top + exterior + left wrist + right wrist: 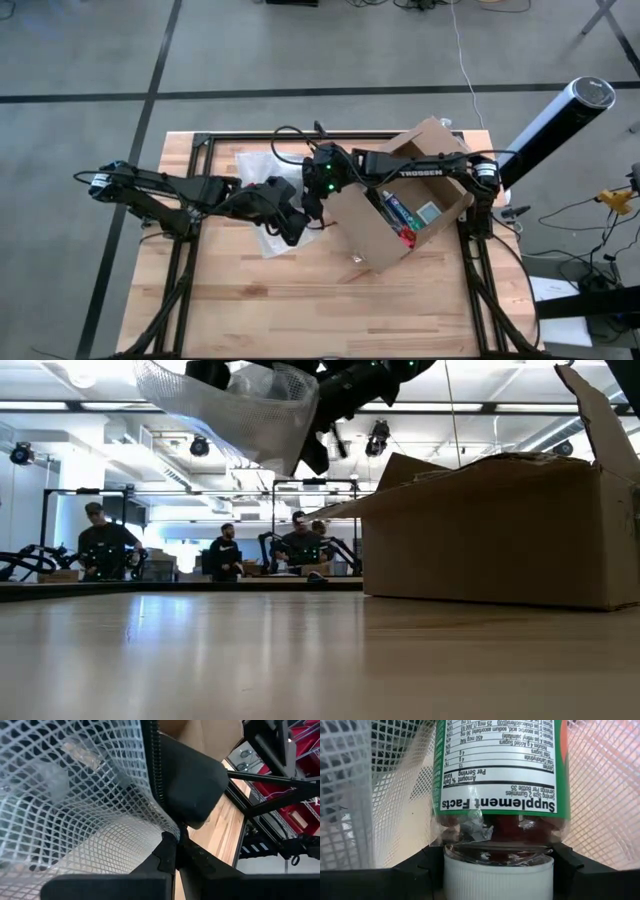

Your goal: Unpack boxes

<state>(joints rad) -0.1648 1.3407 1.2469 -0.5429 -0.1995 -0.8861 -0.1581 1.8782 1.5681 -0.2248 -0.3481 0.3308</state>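
While the left gripper (292, 226) pinches a mesh pouch (235, 405) above the desk's middle, the right gripper (318, 203) clamps a supplement bottle (502, 780) beside the box (400, 205).

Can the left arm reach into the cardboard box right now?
Probably not: the left gripper is shut on the mesh pouch, held up beside the cardboard box, so it is busy.

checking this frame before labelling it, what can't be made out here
- High view: both end effector tips, left and right, hidden by the arms' own bodies.
- Right wrist view: bottle top cut off by the edge; brand unreadable.
- Low view: cardboard box contents hidden behind its wall.
- Left wrist view: mesh pouch contents blurred.
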